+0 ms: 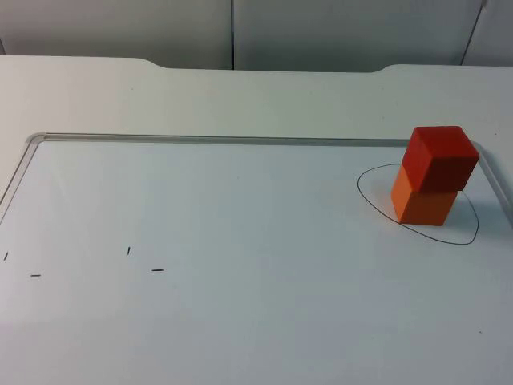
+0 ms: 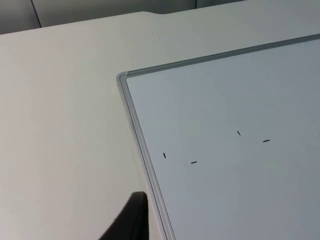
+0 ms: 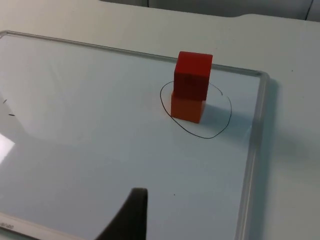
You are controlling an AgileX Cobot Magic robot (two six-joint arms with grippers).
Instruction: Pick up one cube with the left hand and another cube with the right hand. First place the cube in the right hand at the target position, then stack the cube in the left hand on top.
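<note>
The red cube [image 1: 439,156] sits on the orange cube [image 1: 423,204] (inside the drawn circle [image 1: 473,233]), well apart from the right gripper's fingertip [image 3: 131,216]; whether its fingers are spread, I cannot tell.

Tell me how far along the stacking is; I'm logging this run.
It looks finished: the red cube sits on the orange cube inside the hand-drawn black oval on the whiteboard. Nothing is in hand; both arms wait clear of the stack. Nothing appears left.
</note>
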